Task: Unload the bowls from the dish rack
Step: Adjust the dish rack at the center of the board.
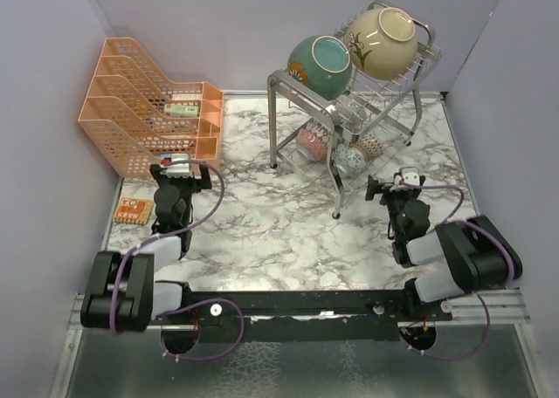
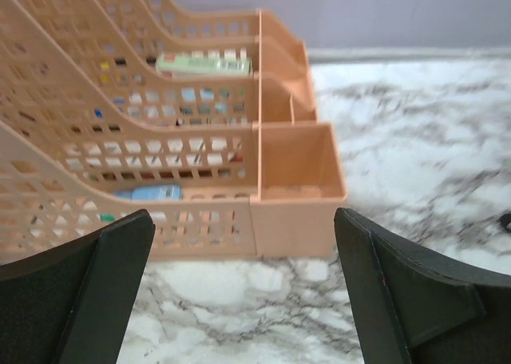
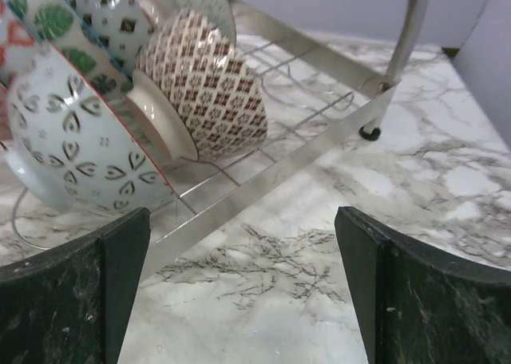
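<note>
The silver wire dish rack [image 1: 288, 88] stands at the back right. A teal bowl [image 1: 320, 65] and a cream painted bowl [image 1: 381, 41] lean on its top tier. Several small patterned bowls [image 1: 336, 149] sit on edge on its lower tier; the right wrist view shows a pale blue one [image 3: 68, 136] and a brown-patterned one [image 3: 209, 86] behind the rack's front bar [image 3: 263, 182]. My right gripper [image 1: 389, 182] is open and empty, low over the table just right of the rack. My left gripper [image 1: 179, 165] is open and empty, facing the orange organizer.
An orange mesh tiered organizer [image 1: 140, 110] holding small items stands at the back left, also in the left wrist view [image 2: 299, 180]. A small orange card [image 1: 133, 210] lies on the marble table [image 1: 262, 223] by the left wall. Walls close in on three sides.
</note>
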